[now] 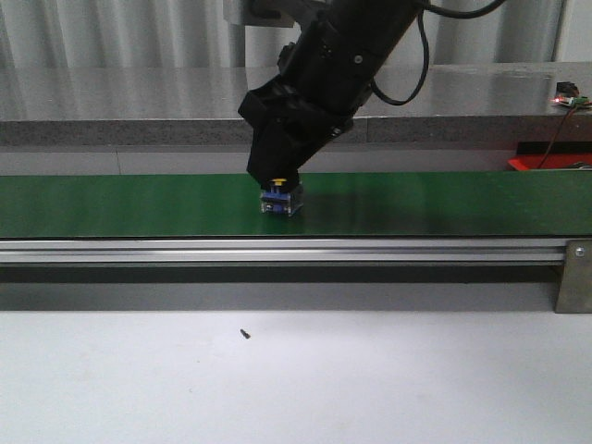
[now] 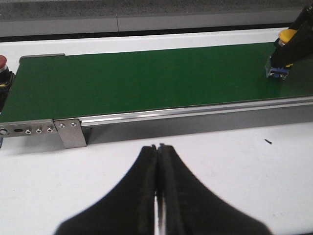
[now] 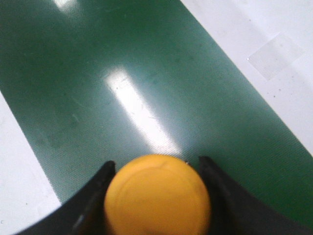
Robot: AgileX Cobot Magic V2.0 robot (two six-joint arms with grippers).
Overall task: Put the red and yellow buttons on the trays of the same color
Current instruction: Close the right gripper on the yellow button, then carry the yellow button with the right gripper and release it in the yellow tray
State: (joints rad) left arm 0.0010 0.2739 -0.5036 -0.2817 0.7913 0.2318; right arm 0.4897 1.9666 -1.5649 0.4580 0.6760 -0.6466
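**Yellow button in the right fingers, red one waiting at the belt's far end**

Starting at the left end of the green conveyor belt, a red button sits right at the belt's edge, its domed cap and part of its dark body showing in the left wrist view. It looks like a hard plastic switch: light and rigid, with a smooth cap that would likely slip. I would judge the squarer body under the cap the better place to take hold of it, though some of that is cut off here.

The left gripper hangs over the white desk in front of the belt's metal rail, its fingers pressed together with nothing between them.

Further right, about mid-belt in the front view, the right gripper is down on the yellow button. This one has a round, glossy yellow cap on a blue and clear blocky base that rests on the belt. From the right wrist view the fingers sit on both sides of the cap, touching it or very nearly; I would call that a grasp on the button. It should lift easily, being small and stiff, but the rounded cap gives little to bite on, so a firm squeeze seems wise.

Near the right edge a bit of a red tray shows behind the belt. No yellow tray is in view.
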